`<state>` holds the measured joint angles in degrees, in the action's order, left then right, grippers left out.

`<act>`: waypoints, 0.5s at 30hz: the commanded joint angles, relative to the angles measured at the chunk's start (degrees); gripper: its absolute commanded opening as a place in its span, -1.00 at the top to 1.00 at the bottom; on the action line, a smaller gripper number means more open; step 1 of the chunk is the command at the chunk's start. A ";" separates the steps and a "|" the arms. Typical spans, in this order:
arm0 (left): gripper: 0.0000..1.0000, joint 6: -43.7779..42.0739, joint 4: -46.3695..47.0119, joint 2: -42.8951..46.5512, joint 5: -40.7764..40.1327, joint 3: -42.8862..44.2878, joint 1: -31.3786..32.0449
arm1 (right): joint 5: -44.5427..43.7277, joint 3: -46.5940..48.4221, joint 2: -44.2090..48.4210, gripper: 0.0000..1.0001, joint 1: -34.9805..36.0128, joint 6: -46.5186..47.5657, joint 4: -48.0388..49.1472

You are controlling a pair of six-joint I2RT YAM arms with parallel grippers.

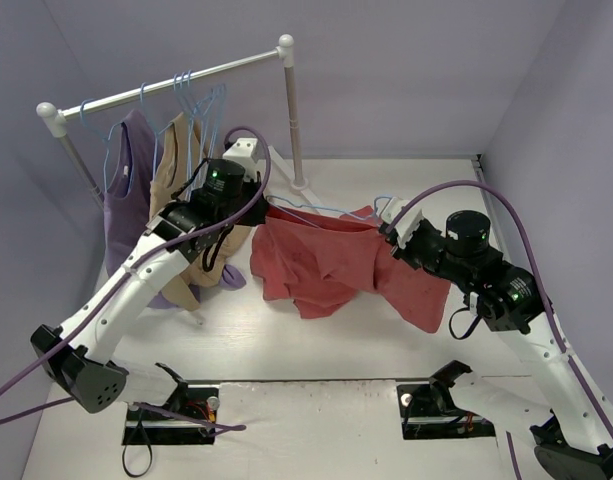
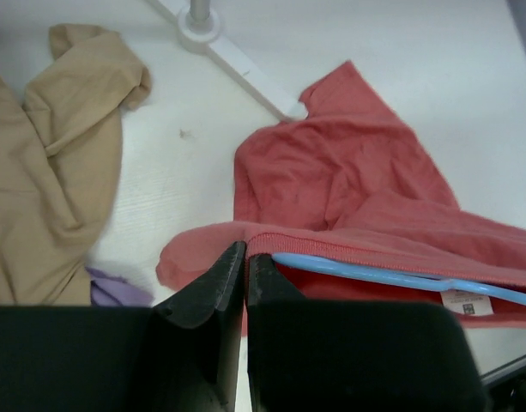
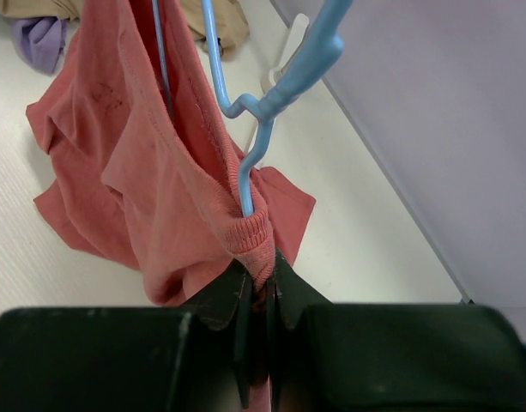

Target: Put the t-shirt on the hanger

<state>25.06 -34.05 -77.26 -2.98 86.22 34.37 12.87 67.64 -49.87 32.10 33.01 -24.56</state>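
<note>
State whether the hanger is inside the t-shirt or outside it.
Partly inside: the hanger passes into the t-shirt's neck opening; part shows outside.

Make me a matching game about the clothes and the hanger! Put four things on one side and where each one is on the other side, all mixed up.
Things
1. coral-red cloth t-shirt
2. thin light-blue wire hanger that is off the rail
3. tan cloth garment
4. lilac-purple cloth top

Places
A. hangs nearest the left end of the white metal rail
B. pinched by the left tool and the right tool
C. hangs on the rail, just right of the purple one
D. one end tucked inside red cloth

Pairs: 1-B, 2-D, 3-C, 4-A
</note>
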 commanded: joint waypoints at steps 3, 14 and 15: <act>1.00 -5.77 -7.28 -2.26 -0.97 8.48 -1.21 | 1.80 1.27 -0.32 1.00 0.51 0.21 2.61; 1.00 -8.98 -11.03 -7.47 -1.59 17.32 -3.87 | 2.43 -0.57 0.47 1.00 0.77 -0.41 1.45; 1.00 -8.89 -11.12 -7.47 -0.11 17.49 -3.87 | 2.08 -0.66 0.39 1.00 0.77 -0.49 1.53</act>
<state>18.41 -44.80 -84.58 -2.79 99.96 31.68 14.85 66.94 -49.89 32.47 32.99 -25.56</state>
